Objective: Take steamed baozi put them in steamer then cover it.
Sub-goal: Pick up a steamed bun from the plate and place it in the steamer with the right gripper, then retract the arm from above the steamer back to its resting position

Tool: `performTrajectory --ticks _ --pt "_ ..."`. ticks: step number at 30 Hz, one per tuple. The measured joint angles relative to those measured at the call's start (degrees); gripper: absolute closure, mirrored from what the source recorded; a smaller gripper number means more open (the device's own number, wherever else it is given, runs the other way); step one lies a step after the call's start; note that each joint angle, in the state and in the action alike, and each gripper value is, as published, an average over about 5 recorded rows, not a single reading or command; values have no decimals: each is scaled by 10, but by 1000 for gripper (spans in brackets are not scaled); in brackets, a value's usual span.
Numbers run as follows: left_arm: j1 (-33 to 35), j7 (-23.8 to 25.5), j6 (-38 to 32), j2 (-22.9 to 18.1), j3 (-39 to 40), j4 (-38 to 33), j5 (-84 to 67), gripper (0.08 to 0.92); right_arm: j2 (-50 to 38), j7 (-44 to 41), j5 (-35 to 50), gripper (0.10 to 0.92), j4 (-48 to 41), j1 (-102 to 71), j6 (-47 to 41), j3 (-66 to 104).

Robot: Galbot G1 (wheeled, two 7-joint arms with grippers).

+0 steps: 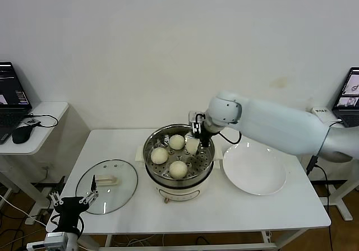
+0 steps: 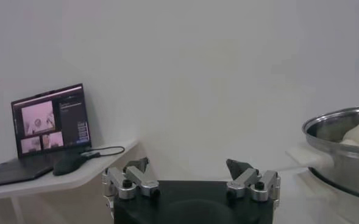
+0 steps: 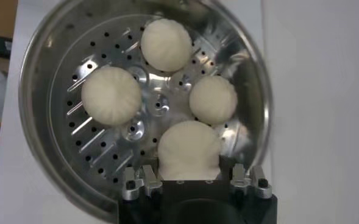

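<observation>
The steamer (image 1: 150, 150) stands mid-table, and three steamed baozi (image 1: 176, 142) (image 1: 159, 155) (image 1: 178, 168) lie on its perforated tray (image 3: 100, 143). My right gripper (image 1: 196, 142) hangs over the pot's right side, shut on a fourth baozi (image 3: 188, 149) just above the tray. In the right wrist view the other buns (image 3: 166, 44) (image 3: 111, 95) (image 3: 213, 99) lie beyond it. The cover (image 1: 120, 178), clear glass with a cream handle, lies flat on the table to the left. My left gripper (image 1: 72, 198) waits open, raised at the table's front left edge.
An empty white plate (image 1: 255, 170) sits right of the steamer. A side desk with a laptop (image 2: 48, 119) and a mouse stands off to the left. Another laptop (image 1: 350, 94) is at the far right. The steamer's wall (image 2: 337, 155) shows in the left wrist view.
</observation>
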Motion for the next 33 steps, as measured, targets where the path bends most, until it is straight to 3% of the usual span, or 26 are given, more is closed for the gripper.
performTrajectory --ticks 11,19,23,33 --pt "-1 0 0 0 3 1 0 177 8 9 -20 400 -15 -28 -2 6" --pt "0 1 0 0 3 -1 0 177 0 20 -19 227 -7 -27 -5 23" --pt "-2 1 0 0 2 -3 -1 177 -13 33 -7 204 7 -21 -9 37" --pt "-9 1 -1 5 5 0 -5 177 -83 168 71 203 83 -58 18 106"
